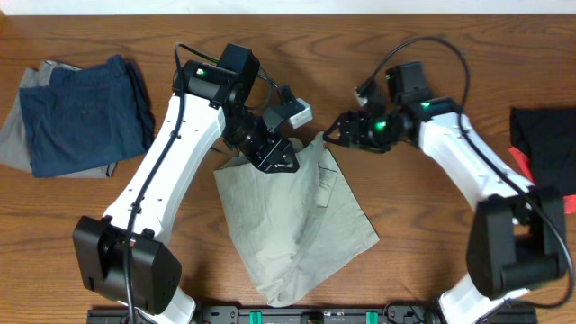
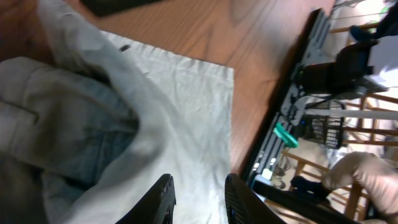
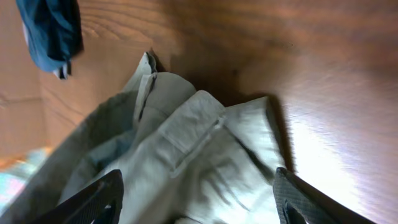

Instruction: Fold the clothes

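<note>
I have bare tabletop [image 1: 423, 261] to pass right of the khaki trousers [image 1: 297, 225]; the navy garment [image 1: 85, 112] crowds the far left, a black cloth [image 1: 544, 139] the right edge.

The right gripper [image 3: 199, 177] has its two black fingers [image 3: 93, 199] spread wide apart, one on the left and one on the right. Nothing is pinched between them. Under them lie the beige trousers [image 3: 211, 174], all bumpy and crumpled. The waistband [image 3: 186, 124] is folded over on top. The brown wooden table [image 3: 323, 68] shows at the far side and on the right, with a shiny patch of light. Far off to the left sits a dark blue garment [image 3: 53, 31].
</note>
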Available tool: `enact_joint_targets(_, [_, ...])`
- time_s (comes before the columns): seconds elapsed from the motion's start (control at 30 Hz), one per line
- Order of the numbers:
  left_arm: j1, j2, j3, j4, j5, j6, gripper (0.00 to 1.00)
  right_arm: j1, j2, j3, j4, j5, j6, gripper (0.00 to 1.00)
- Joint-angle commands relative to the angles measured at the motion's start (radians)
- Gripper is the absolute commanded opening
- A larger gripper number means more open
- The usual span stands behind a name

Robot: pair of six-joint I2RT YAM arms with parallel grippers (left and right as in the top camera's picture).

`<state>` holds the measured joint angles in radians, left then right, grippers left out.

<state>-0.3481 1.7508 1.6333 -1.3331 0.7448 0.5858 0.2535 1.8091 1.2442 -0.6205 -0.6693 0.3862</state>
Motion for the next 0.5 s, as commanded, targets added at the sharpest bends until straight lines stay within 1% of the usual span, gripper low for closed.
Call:
enact_joint_targets(0.0, [0.003,-0.004,0.005,0.003,-0.058,0.026,0.29,0.047,0.048,0.006,0.053,-0.072,0.187,0.77])
enact_joint_targets(0.1, [0.003,-0.004,0.005,0.003,-0.058,0.027,0.3,0.073,0.068,0.006,0.121,-0.072,0.212,0.77])
enact_joint_targets(0.13, [0.003,-0.004,0.005,0.003,-0.058,0.027,0.3,0.081,0.069,0.006,0.143,-0.072,0.216,0.72])
enact_joint_targets(0.17, [0.003,-0.004,0.005,0.003,-0.058,0.027,0.3,0.089,0.071,0.006,0.162,-0.072,0.217,0.52])
enact_joint_targets(0.2, [0.003,-0.004,0.005,0.003,-0.058,0.027,0.3,0.093,0.071,0.006,0.171,-0.072,0.216,0.21])
enact_joint_targets(0.23, [0.003,-0.004,0.005,0.003,-0.058,0.027,0.3,0.096,0.071,0.006,0.172,-0.072,0.215,0.01])
enact_joint_targets(0.33, [0.003,-0.004,0.005,0.003,-0.077,0.024,0.3,0.085,0.061,0.007,0.163,-0.072,0.203,0.01])
enact_joint_targets(0.4, [0.003,-0.004,0.005,0.008,-0.092,0.014,0.3,0.053,0.036,0.021,0.162,-0.069,0.134,0.01])
enact_joint_targets(0.47, [0.003,-0.004,0.005,0.027,-0.105,-0.017,0.3,-0.004,0.005,0.075,0.126,-0.061,0.055,0.01])
